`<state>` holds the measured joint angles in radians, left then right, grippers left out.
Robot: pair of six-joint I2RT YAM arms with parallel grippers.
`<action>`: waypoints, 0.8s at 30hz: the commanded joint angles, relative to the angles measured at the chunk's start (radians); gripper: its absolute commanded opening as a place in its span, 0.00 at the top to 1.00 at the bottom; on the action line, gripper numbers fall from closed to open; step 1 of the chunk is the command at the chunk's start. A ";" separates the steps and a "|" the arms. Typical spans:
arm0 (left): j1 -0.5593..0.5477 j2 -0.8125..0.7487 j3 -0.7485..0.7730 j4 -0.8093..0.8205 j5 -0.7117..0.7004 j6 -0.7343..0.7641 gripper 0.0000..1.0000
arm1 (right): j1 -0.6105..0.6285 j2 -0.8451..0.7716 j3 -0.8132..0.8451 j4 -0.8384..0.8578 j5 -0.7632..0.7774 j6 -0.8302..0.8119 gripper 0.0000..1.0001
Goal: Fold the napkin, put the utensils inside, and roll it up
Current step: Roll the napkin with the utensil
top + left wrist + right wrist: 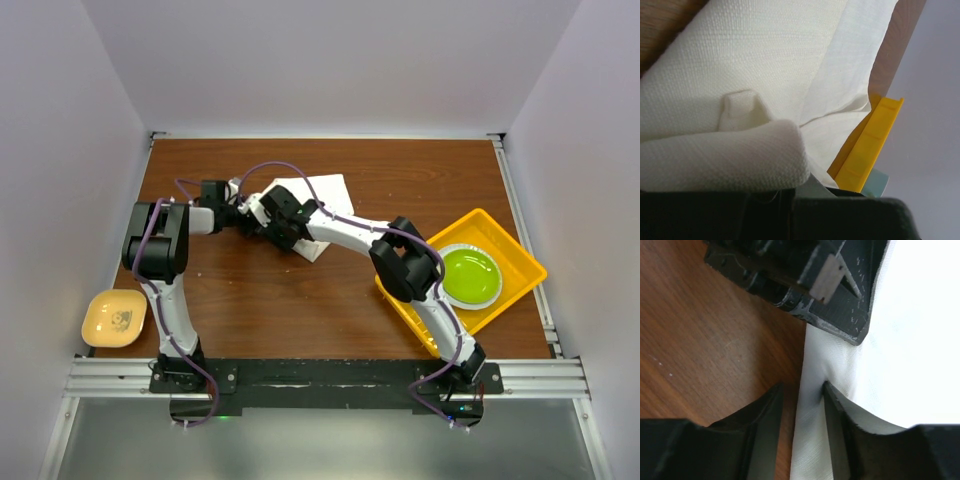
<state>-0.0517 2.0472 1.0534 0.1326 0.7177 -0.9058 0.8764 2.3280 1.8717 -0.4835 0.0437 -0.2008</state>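
The white napkin (318, 192) lies folded at the middle back of the table, its near-left part bunched into a roll (765, 75). My left gripper (248, 213) is at the napkin's left edge. In the left wrist view its jaws (790, 194) are shut, with a fold of the cloth coming down into them. My right gripper (283, 232) reaches in from the right, just beside the left one. Its jaws (802, 387) stand apart astride the napkin's edge (910, 355), one finger on the wood and one pressing into the cloth. The utensils are hidden.
A yellow tray (510, 250) with a green plate (470, 275) in it sits at the right. A small yellow bowl (113, 318) rests at the near left. The tray's rim (867, 145) shows beyond the cloth in the left wrist view. White walls enclose the table.
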 commanded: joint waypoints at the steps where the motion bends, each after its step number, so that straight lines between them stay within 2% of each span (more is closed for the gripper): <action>1: -0.004 0.091 -0.032 -0.174 -0.166 0.058 1.00 | -0.004 0.056 -0.083 -0.029 0.030 0.021 0.65; 4: -0.002 0.082 -0.032 -0.172 -0.159 0.065 1.00 | -0.008 0.067 -0.088 -0.036 0.015 0.041 0.73; 8: 0.004 0.050 -0.021 -0.172 -0.156 0.094 1.00 | -0.027 0.079 -0.071 -0.053 -0.062 0.072 0.93; 10: 0.013 0.015 -0.009 -0.188 -0.158 0.108 0.98 | -0.031 0.085 -0.051 -0.067 -0.134 0.099 0.99; 12: 0.019 -0.036 0.019 -0.212 -0.179 0.134 0.91 | -0.043 0.083 -0.039 -0.082 -0.186 0.138 1.00; 13: 0.021 -0.054 0.032 -0.226 -0.188 0.143 0.82 | -0.048 0.082 -0.036 -0.081 -0.236 0.153 1.00; 16: 0.024 -0.133 0.086 -0.296 -0.259 0.179 0.69 | -0.074 0.082 -0.039 -0.061 -0.356 0.242 1.00; 21: 0.024 -0.284 0.086 -0.379 -0.398 0.163 0.60 | -0.145 0.099 -0.042 -0.003 -0.539 0.383 1.00; 22: 0.024 -0.301 0.082 -0.398 -0.418 0.154 0.54 | -0.154 0.114 -0.036 -0.003 -0.563 0.397 1.00; 23: 0.023 -0.333 0.076 -0.439 -0.467 0.133 0.43 | -0.172 0.120 -0.029 -0.003 -0.611 0.426 1.00; 24: 0.020 -0.349 0.069 -0.452 -0.486 0.121 0.40 | -0.181 0.128 -0.026 0.009 -0.645 0.442 1.00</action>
<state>-0.0376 1.7973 1.1202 -0.1944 0.3992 -0.7746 0.7288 2.3528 1.8675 -0.4004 -0.4103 0.1036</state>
